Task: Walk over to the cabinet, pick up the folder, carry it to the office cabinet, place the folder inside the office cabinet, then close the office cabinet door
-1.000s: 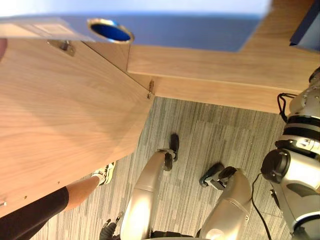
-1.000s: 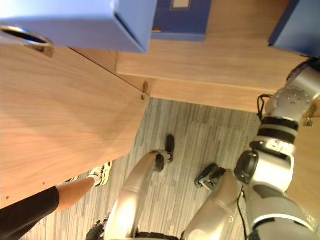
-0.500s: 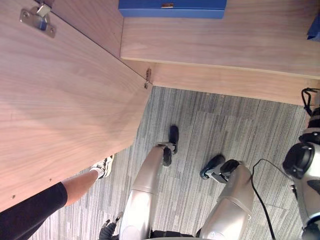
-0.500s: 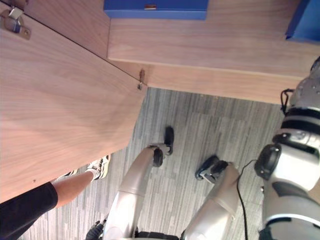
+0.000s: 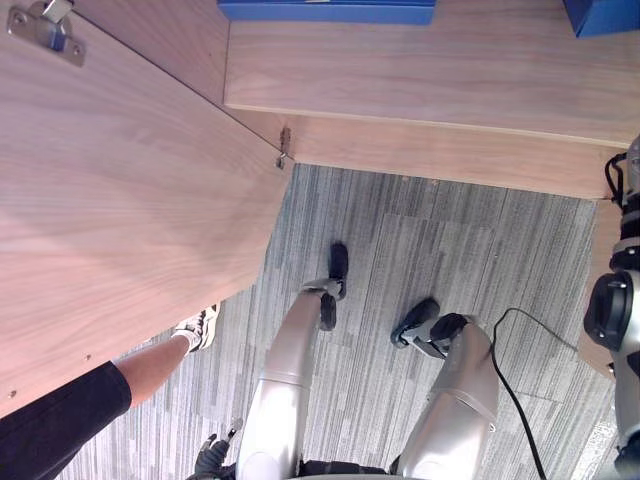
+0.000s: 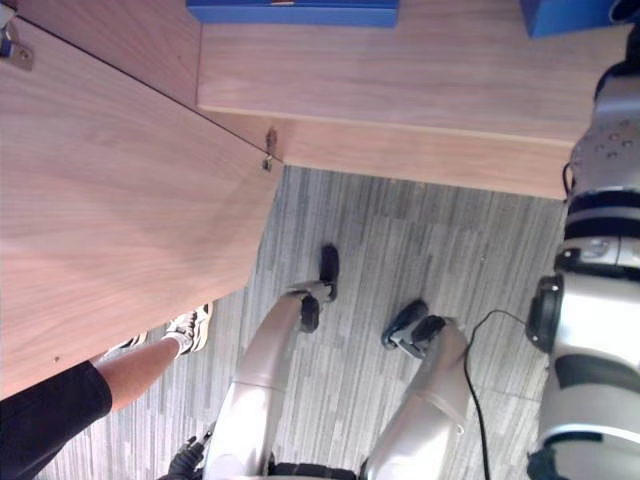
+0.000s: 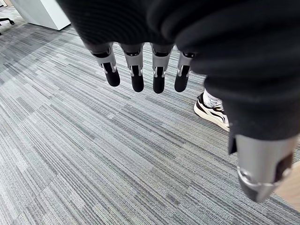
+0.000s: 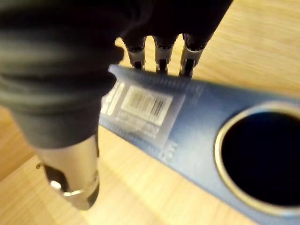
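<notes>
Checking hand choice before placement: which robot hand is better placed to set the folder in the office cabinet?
Right. The right robot hand has fingers over the edge of the blue folder; the left robot hand hangs open above carpet.

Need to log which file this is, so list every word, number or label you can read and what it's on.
White barcode label on the blue folder in the right hand: print and digits too blurred to read.
Other blue folder on the cabinet shelf: no legible text.
Nothing else carries readable text.
</notes>
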Robot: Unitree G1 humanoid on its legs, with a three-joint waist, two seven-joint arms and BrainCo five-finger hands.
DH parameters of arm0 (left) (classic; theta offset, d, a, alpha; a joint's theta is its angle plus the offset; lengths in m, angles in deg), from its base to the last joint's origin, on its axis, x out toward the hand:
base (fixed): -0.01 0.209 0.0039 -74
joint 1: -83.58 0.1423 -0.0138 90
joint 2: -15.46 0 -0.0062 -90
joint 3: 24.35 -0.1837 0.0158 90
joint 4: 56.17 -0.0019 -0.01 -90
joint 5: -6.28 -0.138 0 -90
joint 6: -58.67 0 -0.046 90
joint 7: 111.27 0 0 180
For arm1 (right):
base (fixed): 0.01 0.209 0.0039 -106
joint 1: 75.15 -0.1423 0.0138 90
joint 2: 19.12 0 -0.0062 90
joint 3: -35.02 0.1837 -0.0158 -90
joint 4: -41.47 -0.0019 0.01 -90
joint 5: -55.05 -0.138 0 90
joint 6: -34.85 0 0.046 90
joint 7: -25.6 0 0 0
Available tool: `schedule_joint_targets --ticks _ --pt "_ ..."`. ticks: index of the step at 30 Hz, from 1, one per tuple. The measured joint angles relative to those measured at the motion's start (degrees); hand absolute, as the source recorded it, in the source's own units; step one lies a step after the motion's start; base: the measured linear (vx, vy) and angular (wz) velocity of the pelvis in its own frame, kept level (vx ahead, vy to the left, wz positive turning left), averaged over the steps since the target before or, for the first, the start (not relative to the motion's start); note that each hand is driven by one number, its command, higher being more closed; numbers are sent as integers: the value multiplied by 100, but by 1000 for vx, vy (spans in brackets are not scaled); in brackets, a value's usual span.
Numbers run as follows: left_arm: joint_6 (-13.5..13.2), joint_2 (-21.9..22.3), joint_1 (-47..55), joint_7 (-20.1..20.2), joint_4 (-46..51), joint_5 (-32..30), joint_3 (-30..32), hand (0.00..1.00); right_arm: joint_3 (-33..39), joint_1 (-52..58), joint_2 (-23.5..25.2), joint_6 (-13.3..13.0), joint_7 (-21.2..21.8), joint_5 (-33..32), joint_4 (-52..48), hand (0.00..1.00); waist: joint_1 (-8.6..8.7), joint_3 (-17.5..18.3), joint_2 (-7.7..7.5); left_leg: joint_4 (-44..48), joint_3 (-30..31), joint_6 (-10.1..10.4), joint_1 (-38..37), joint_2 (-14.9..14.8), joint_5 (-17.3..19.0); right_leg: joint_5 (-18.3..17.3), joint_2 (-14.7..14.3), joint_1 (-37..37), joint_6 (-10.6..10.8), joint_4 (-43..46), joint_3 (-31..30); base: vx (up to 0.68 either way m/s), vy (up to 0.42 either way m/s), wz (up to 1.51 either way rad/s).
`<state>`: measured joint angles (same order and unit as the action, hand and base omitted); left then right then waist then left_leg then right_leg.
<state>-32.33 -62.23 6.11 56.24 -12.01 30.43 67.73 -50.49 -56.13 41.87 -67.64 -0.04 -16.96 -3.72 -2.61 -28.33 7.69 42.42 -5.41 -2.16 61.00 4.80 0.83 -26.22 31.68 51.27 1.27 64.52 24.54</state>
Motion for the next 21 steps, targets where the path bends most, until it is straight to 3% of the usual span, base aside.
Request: schedule_joint_targets --ticks 11,17,21 --pt "-66 -55 5 5 161 -180 57 0 -11 -78 29 17 194 2 107 0 2 20 -90 -858 -129 -89 -643 -4 -304 319 -88 -548 30 -691 211 80 -29 0" --pt "-67 -121 7 55 157 -186 119 0 -66 335 278 296 376 99 610 0 44 75 -224 -1449 -145 -70 -1269 -54 -426 569 -318 -1133 93 -1344 339 85 -37 -12" --pt "-67 -143 4 97 317 -184 141 0 -251 518 380 651 493 149 918 0 41 87 -244 -2224 -166 -43 -1756 -109 -752 857 -570 -1440 105 -1957 404 78 -45 -16"
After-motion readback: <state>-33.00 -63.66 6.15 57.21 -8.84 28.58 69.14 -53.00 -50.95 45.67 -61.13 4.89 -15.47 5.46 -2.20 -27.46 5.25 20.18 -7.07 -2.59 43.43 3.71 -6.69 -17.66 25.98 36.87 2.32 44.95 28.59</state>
